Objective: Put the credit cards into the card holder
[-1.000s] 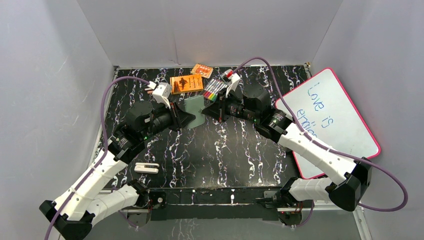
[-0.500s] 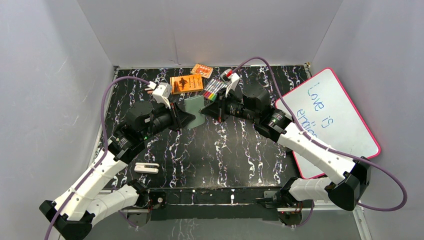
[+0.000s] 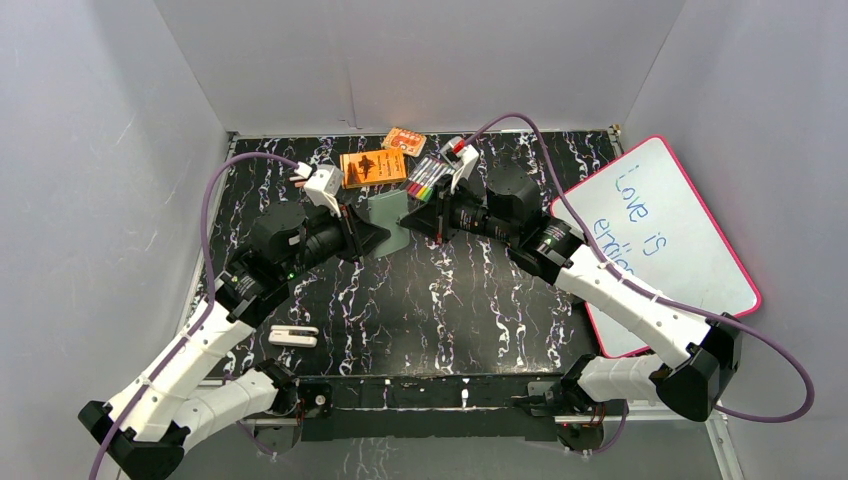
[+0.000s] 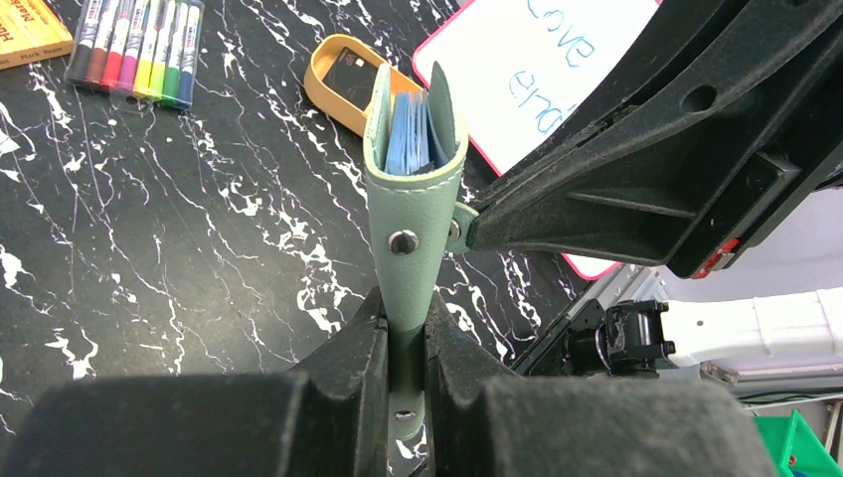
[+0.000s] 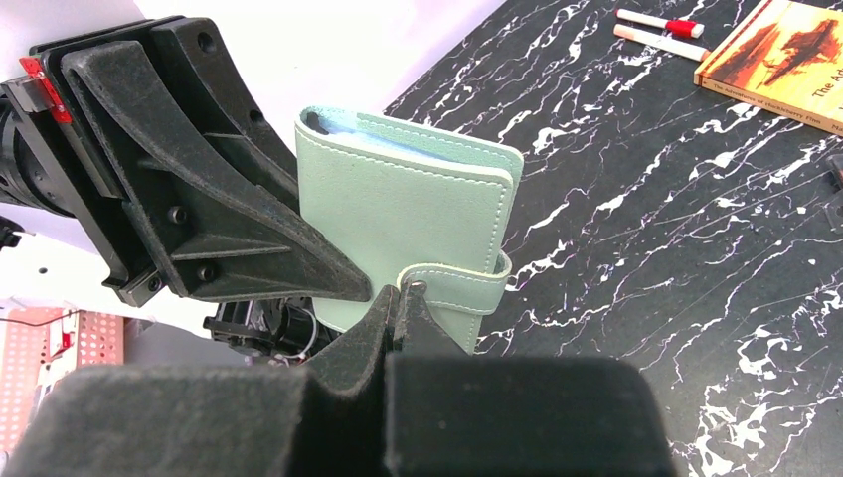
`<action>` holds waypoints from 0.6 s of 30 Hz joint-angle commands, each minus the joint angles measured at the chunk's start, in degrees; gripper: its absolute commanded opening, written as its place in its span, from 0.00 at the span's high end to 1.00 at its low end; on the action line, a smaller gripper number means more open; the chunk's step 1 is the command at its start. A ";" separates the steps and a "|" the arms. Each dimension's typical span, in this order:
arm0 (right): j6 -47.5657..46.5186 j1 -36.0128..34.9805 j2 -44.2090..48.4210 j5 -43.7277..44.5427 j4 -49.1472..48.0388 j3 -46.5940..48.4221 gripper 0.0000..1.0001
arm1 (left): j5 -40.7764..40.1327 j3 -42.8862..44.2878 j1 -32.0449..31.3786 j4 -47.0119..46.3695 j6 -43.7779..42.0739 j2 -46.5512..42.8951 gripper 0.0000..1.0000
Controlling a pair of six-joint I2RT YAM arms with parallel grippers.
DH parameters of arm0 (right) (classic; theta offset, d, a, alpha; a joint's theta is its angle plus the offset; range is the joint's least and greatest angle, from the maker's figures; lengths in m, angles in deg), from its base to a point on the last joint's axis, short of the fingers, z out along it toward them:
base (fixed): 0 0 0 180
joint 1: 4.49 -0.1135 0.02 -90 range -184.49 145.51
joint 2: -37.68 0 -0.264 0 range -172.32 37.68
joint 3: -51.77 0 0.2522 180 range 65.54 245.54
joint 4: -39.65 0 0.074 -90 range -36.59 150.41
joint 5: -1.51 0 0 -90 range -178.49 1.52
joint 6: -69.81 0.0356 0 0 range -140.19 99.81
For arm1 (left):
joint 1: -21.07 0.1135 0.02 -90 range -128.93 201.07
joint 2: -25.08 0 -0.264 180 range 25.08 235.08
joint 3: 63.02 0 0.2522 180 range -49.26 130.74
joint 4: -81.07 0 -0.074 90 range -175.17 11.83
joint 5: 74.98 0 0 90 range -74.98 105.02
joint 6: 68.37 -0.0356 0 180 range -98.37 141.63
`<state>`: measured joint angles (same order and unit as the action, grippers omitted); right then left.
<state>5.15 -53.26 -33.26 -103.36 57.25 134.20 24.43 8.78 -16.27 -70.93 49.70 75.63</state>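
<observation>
The sage-green card holder (image 3: 388, 218) hangs in the air between both arms over the middle of the table. My left gripper (image 3: 378, 238) is shut on its spine edge, as the left wrist view (image 4: 406, 320) shows. The holder (image 4: 413, 199) stands on edge there, slightly agape, with pale blue sleeves (image 4: 408, 129) showing. My right gripper (image 3: 412, 222) is shut on the holder's snap tab (image 5: 452, 283), with its jaws (image 5: 398, 296) pinched together. A dark credit card (image 4: 348, 68) lies in a tan oval tray (image 4: 320, 91), seen only in the left wrist view.
A row of coloured markers (image 3: 428, 178), an orange book (image 3: 372, 167) and a small orange box (image 3: 403, 140) lie at the back. A pink-rimmed whiteboard (image 3: 660, 230) leans at the right. A white object (image 3: 293, 335) lies near the left arm. Grey walls enclose the table.
</observation>
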 commanded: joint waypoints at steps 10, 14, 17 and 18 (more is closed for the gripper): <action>0.50 -0.16 -0.51 -1.17 -4.00 1.38 1.00 | 1.86 2.97 -0.01 -1.92 -0.39 -1.55 1.00; 0.41 -0.18 -0.59 -0.87 -3.92 1.65 1.00 | 0.83 2.82 -0.01 -1.89 -0.37 -2.23 1.00; 0.41 -0.12 -0.83 -0.73 -3.92 1.68 1.00 | 0.95 2.93 -0.01 -1.91 -0.30 -2.38 1.00; 0.45 -0.17 -0.87 -0.71 -3.92 1.80 1.00 | 1.06 3.00 -0.01 -1.88 -0.24 -2.40 1.00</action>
<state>5.30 -53.26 -33.81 -103.73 56.20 134.20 24.34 9.30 -16.21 -70.58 49.70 75.04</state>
